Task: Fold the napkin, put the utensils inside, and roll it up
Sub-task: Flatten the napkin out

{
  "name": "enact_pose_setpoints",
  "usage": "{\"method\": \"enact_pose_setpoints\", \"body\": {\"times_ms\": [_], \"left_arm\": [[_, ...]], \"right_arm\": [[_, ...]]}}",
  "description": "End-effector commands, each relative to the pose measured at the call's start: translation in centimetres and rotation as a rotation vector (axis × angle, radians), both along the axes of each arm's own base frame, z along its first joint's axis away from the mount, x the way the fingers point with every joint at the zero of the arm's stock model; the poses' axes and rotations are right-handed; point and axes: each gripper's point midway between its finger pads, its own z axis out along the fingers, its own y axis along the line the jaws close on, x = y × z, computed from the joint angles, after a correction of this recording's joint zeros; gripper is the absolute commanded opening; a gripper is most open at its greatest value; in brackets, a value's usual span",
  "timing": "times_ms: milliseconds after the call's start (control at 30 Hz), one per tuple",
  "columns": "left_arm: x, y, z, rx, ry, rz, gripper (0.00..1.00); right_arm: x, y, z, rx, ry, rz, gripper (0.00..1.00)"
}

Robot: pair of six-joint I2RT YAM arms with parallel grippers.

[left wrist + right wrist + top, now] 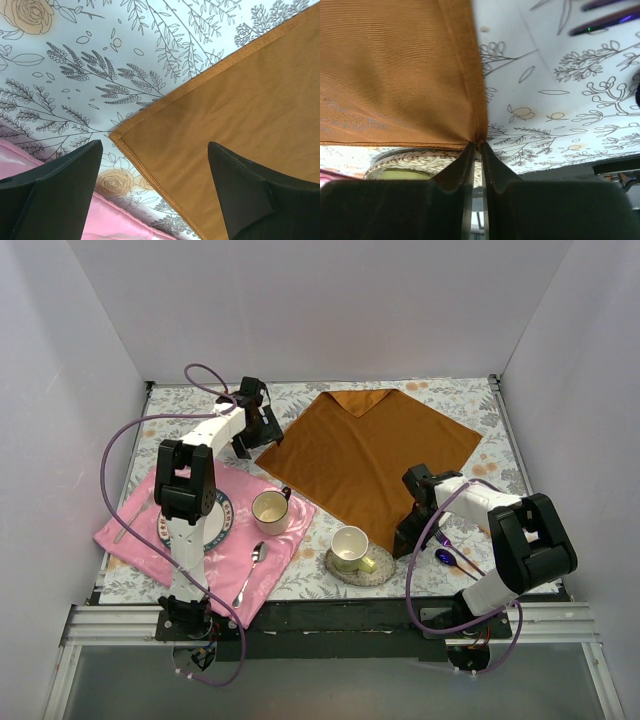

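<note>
Bright, even light; sharp, soft shadows.

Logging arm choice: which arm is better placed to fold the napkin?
Likely right: the right gripper is shut on the near corner of the napkin; the left gripper hangs open over another corner.

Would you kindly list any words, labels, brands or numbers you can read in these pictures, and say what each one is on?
None can be read. The napkin and pink cloth are plain, the tablecloth bears only drawn flowers, and the left cup and right cup show no marks.
</note>
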Motion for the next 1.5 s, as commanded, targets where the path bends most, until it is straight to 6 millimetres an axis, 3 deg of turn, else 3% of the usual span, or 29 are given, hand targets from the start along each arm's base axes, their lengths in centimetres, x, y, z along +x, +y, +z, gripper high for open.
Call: {"method": "enact_pose_setpoints", "body": {"times_ms": [0, 167, 600, 800, 1000, 1200, 1267, 1467], "left_arm": [[-0.4, -0.3, 1.6, -0.003, -0.031, -0.057, 0.86], [-0.2, 0.0, 1.2, 0.038, -0.04, -0.111, 0.83], [-0.5, 0.4, -2.2, 0.196, 0.008, -0.166, 0.71], [-1.4, 1.7, -3.2, 0.254, 0.036, -0.157, 0.73], [-2.1, 1.6, -4.4, 0.243, 0.07, -0.169, 0.72], [-2.5, 0.1, -5.1, 0.129, 0.071, -0.188, 0.45], [-2.0, -0.6, -4.8, 0.087, 0.047, -0.194, 0.42], [0.6, -2.2, -0.8, 0.021, -0.062, -0.169, 0.19]], "right_arm": [[2.7, -1.3, 0.0, -0.109, -0.093, 0.035, 0.13], [4.4, -1.2, 1.3, -0.11, -0.175, 0.065, 0.01], [5.2, -0.4, 1.9, -0.02, -0.201, 0.057, 0.01], [5.3, -0.2, 2.0, -0.002, -0.207, 0.059, 0.01], [4.9, -0.2, 2.0, 0.013, -0.203, 0.048, 0.01], [5.6, 0.0, 2.5, 0.022, -0.232, 0.048, 0.01], [6.0, 0.1, 2.8, 0.03, -0.249, 0.064, 0.01], [8.6, 0.4, 5.0, 0.036, -0.368, 0.203, 0.01]]}}
